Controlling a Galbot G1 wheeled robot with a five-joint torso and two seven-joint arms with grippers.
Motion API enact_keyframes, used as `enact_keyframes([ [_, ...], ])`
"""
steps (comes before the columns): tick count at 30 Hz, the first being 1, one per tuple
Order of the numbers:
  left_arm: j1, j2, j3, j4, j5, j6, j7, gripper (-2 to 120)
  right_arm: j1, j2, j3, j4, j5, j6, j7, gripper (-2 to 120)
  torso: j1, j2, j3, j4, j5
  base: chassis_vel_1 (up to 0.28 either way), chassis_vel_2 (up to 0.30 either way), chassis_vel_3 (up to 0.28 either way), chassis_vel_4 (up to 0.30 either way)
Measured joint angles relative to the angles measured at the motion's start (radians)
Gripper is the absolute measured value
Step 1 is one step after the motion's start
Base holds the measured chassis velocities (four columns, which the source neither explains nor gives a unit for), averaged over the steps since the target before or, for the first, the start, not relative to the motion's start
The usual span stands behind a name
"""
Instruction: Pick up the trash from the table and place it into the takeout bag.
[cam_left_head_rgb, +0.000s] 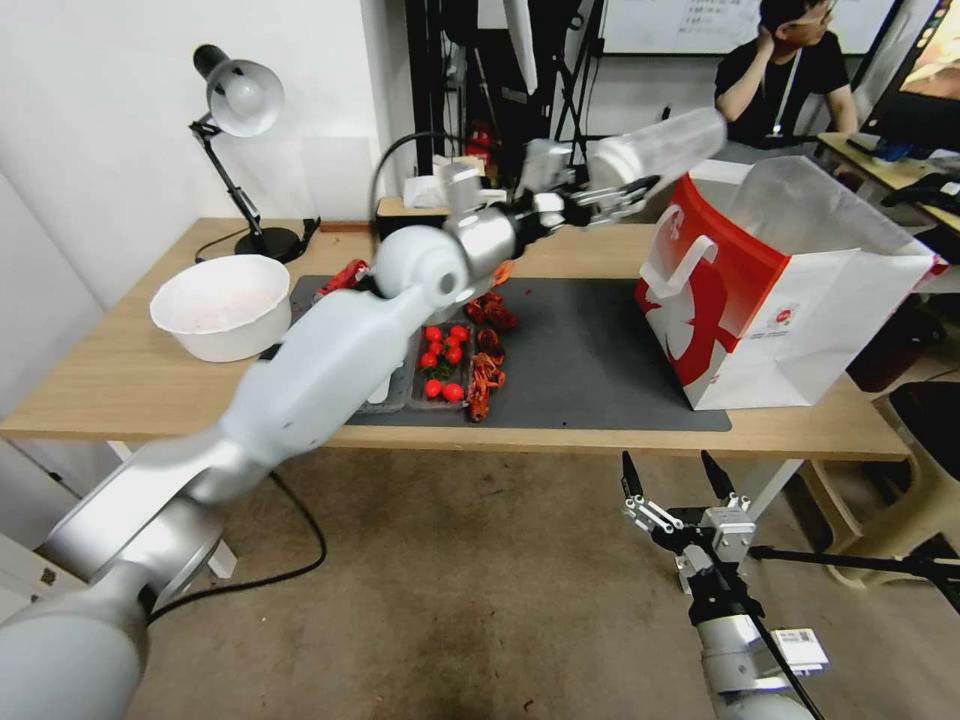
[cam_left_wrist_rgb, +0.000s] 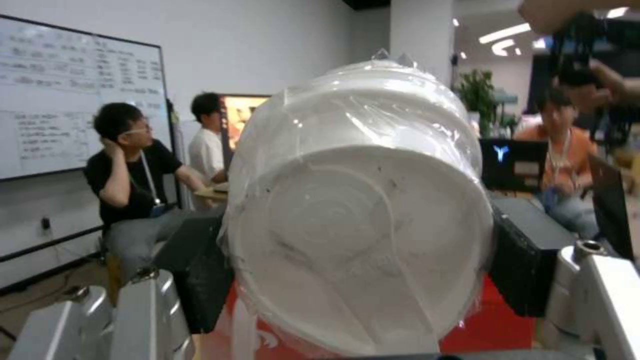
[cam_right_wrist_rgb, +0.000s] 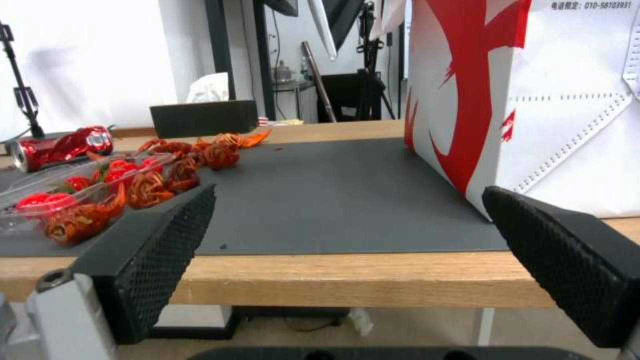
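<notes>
Soda can (cam_right_wrist_rgb: 63, 147) lies dented at the mat's nine o'clock end. Left gripper (cam_left_head_rgb: 622, 196) clenches the frosted plastic cup (cam_left_head_rgb: 660, 148) near its base, beside the takeout bag (cam_left_head_rgb: 790, 290); thin, light, crushable. Right gripper (cam_left_head_rgb: 678, 482), jaws spread, waits just above table (cam_left_head_rgb: 100, 390) height.

Office/lab: whiteboard (cam_left_wrist_rgb: 60, 100), desks, monitors

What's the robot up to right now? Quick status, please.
Left end effector shut on frosted plastic cup, beside red-and-white paper takeout bag. Right end effector open, just above table height.
</notes>
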Motion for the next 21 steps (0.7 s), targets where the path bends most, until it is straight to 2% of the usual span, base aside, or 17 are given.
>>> enact_keyframes([
  [1,-0.033,-0.022,0.028,0.035,0.02,-0.002,0.005,73,0.0,-0.003,0.004,-0.002,0.002,0.002,0.0,100,0.0,0.0,0.0,0.0,0.0,0.0,0.0,0.0,0.0],
  [2,-0.033,-0.022,0.028,0.035,0.02,-0.002,0.005,73,0.0,-0.003,0.004,-0.002,0.002,0.002,0.0,100,0.0,0.0,0.0,0.0,0.0,0.0,0.0,0.0,0.0],
  [4,-0.074,-0.06,0.061,0.095,0.084,-0.005,0.003,73,0.0,-0.005,0.006,-0.008,0.005,0.007,0.0,100,0.0,0.0,0.0,0.0004,0.0,0.0,0.0,0.0,0.0],
  [5,-0.074,-0.06,0.061,0.095,0.084,-0.005,0.003,73,0.0,-0.005,0.006,-0.008,0.005,0.007,0.0,100,0.0,0.0,0.0,0.0004,0.0,0.0,0.0,0.0,0.0],
  [8,-0.118,-0.124,0.082,0.188,0.175,-0.018,-0.002,72,0.003,-0.003,0.005,-0.02,0.006,0.015,0.0,100,0.0,0.0,0.0,0.0,0.0,0.0,0.0,0.0,0.0],
  [12,-0.142,-0.161,0.097,0.237,0.251,-0.025,0.008,72,0.006,-0.001,0.004,-0.024,0.007,0.017,0.0,100,0.0,0.0,0.0,0.0,0.0001,0.0,0.0,0.0,0.0],
  [16,-0.154,-0.175,0.109,0.256,0.338,-0.048,0.026,72,0.008,-0.003,0.007,-0.027,0.012,0.019,0.0,100,0.0,0.0,0.0,0.0002,-0.0002,0.0,0.0,0.0,0.0],
  [18,-0.156,-0.175,0.111,0.255,0.344,-0.048,0.03,72,0.008,-0.003,0.008,-0.028,0.013,0.02,0.0,100,0.0,0.0,0.0,0.0002,-0.0001,0.0,0.0,0.0,0.0],
  [21,-0.159,-0.175,0.121,0.244,0.352,-0.047,0.033,86,0.006,-0.002,0.01,-0.03,0.014,0.027,0.0,100,0.0,0.0,0.0,0.0002,-0.0002,0.0,0.0,0.0,0.0],
])
